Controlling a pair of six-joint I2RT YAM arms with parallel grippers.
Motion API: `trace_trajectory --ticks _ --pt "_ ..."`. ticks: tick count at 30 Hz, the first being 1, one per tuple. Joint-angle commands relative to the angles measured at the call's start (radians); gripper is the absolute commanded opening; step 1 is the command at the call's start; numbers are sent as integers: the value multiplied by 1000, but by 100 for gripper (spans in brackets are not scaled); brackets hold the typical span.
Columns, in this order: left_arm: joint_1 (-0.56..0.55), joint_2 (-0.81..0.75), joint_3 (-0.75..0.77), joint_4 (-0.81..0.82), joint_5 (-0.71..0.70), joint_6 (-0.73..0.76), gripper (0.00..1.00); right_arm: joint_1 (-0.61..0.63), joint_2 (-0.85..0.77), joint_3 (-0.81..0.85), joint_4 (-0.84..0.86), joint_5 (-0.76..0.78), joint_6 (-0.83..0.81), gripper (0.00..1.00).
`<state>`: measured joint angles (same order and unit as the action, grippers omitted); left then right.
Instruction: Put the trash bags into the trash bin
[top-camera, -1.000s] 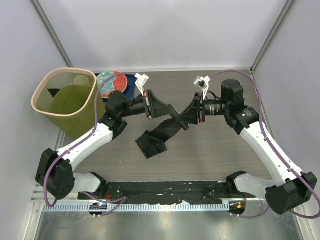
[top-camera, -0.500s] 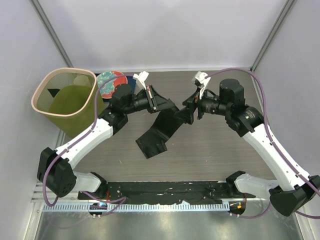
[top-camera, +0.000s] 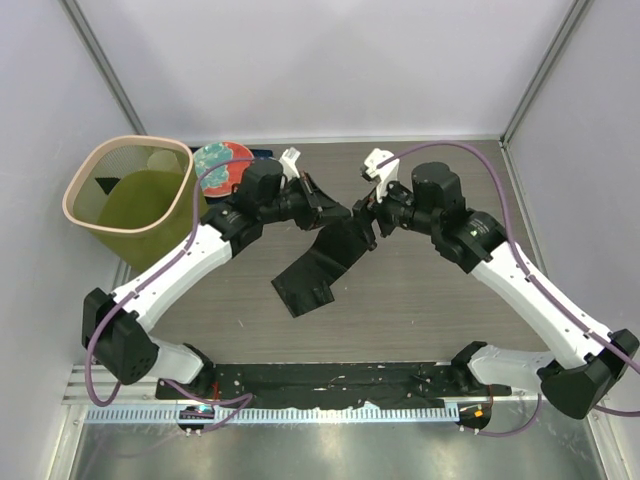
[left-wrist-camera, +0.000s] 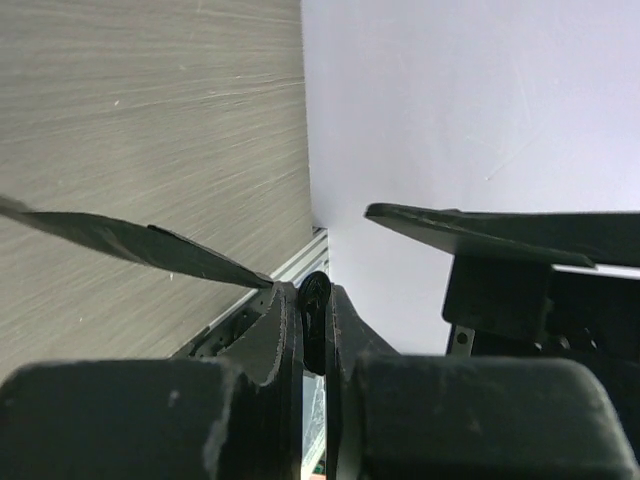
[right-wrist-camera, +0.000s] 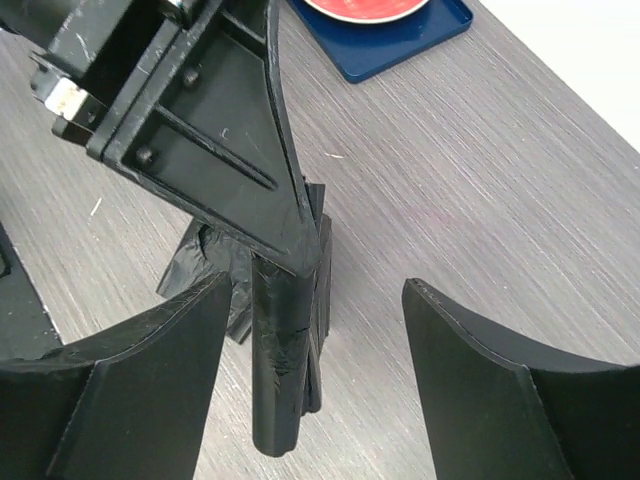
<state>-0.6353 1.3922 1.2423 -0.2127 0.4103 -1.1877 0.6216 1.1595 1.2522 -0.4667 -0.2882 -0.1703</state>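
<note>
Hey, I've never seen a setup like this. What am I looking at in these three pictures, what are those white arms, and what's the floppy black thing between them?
These are two robot arms bolted to a table, each ending in a two-finger gripper. The wide picture comes from a fixed camera overhead. The two close-ups come from a small camera on each wrist. At the far left stands an olive-green trash bin, and beside it a red-and-teal plate lies on a blue mat. The left gripper is pinched shut on a thin black trash bag, which droops toward the table. The right gripper is open, with its fingers on either side of the left one's, gripping nothing.
</note>
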Motion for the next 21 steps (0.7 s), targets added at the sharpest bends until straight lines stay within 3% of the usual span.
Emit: trace_trajectory --ticks 1,5,21 --pt "-6 21 81 -123 -65 -65 0 33 12 55 43 104 -60 75" --pt "-7 27 108 -181 -96 -101 0 59 19 41 30 136 -89 75" --pt "-7 25 95 -119 -71 -188 0 121 60 -11 51 230 -163 69"
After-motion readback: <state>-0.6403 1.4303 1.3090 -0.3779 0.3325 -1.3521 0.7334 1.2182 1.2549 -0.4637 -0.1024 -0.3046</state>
